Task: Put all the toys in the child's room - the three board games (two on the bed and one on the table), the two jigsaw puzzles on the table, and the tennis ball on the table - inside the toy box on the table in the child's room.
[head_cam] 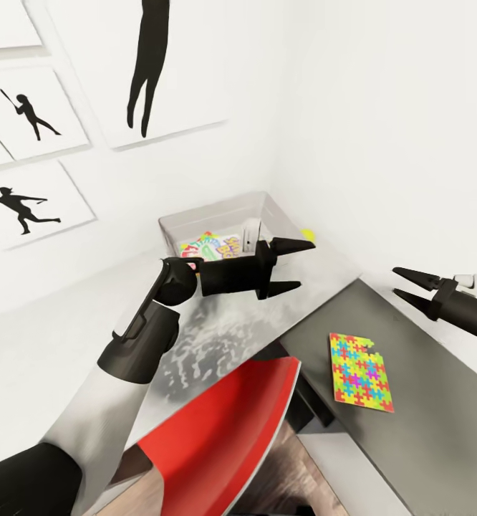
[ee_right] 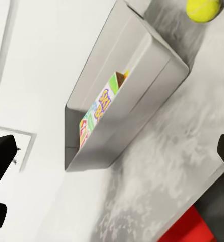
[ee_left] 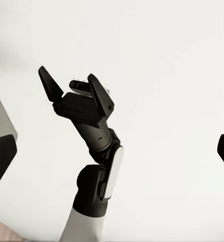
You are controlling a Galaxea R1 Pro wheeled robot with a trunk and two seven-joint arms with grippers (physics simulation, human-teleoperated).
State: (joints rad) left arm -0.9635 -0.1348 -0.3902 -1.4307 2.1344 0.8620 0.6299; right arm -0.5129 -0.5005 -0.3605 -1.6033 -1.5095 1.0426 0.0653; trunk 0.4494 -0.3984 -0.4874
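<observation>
Fig.: my left gripper (head_cam: 290, 266) and right gripper (head_cam: 412, 285) wide open, empty. Jigsaw puzzle (head_cam: 359, 371): prob. light, stiff, thin; pinch at edge.

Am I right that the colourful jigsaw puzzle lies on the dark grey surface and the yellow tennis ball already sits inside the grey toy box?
Not quite: the yellow tennis ball sits on the table beside the grey toy box, outside its wall, as the right wrist view shows. The colourful jigsaw puzzle does lie on the dark grey surface.
</observation>
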